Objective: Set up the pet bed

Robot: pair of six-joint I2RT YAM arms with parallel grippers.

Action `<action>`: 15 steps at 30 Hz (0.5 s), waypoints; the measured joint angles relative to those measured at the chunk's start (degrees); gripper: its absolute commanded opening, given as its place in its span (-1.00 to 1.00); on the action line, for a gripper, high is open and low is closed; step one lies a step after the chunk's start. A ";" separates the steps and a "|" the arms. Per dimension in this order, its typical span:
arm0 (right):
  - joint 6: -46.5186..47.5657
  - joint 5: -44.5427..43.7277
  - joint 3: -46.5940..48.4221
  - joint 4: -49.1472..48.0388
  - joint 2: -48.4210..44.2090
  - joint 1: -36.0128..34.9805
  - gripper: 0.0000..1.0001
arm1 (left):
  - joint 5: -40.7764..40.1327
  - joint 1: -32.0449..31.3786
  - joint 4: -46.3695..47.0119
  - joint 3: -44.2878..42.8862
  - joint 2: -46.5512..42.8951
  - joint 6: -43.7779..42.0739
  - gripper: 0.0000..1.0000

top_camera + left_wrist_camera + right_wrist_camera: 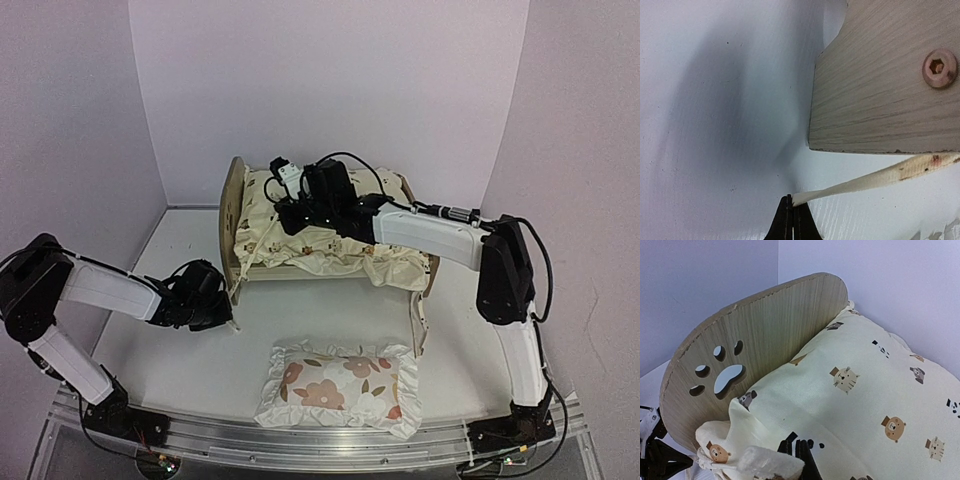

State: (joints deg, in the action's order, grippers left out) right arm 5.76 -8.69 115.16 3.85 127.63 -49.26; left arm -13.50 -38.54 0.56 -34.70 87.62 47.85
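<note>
The pet bed (233, 235) stands on the table (180, 360), its paw-print headboard just beyond the left gripper (792, 207) and rising to the left of the right gripper (800, 447). The cream animal-print cushion (330, 255) lies rumpled inside it under the right fingers, and the flowered pillow (340, 385) lies nearer than both. The left fingers are pinched together on the end of a cream tie string (875, 180) running past the headboard's lower corner; the right fingers are closed narrow, tips above the cushion at the end of a cream tie, and whether they pinch any fabric I cannot tell.
</note>
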 measured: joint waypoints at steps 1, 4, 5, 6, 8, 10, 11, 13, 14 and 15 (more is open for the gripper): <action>-0.22 0.08 -0.85 -0.60 -0.18 0.03 -0.99 | 0.11 0.02 -0.08 -0.09 0.14 -0.09 -0.86; -1.02 0.35 -4.76 -1.77 -1.43 0.45 -0.48 | 0.29 0.15 -0.74 -0.11 0.19 -0.40 -0.72; -1.30 0.46 -6.07 -1.84 -1.93 0.65 -0.24 | 0.29 0.20 -1.18 -0.11 0.19 -0.61 -0.68; -1.71 0.66 -7.43 -2.24 -2.47 0.88 -0.04 | 0.23 0.24 -1.83 -0.11 0.18 -0.76 -0.63; -2.43 1.04 -10.35 -2.72 -3.88 1.23 0.14 | 0.01 0.35 -3.47 -0.13 0.03 -1.23 -0.55; -2.81 1.32 -13.33 -2.95 -5.86 1.54 0.30 | -0.19 0.35 -5.22 -0.13 -0.66 -1.44 -0.46; -3.23 1.46 -14.52 -2.96 -6.85 1.67 0.38 | -0.25 0.35 -6.04 -0.14 -1.24 -1.63 -0.41; -3.70 1.79 -16.70 -3.12 -9.07 1.87 0.50 | -0.57 0.35 -8.01 -0.45 -3.08 -1.90 -0.33; -3.94 2.02 -17.66 -3.16 -10.28 1.89 0.55 | -0.69 0.35 -8.77 -0.65 -3.96 -2.05 -0.28; -4.14 2.27 -18.47 -3.29 -11.56 1.87 0.60 | -0.83 0.35 -9.61 -1.00 -4.99 -2.20 -0.23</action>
State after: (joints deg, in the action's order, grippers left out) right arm 1.63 -6.42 96.69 0.56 116.07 -47.39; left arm -14.32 -38.20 -9.05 -35.70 82.63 45.65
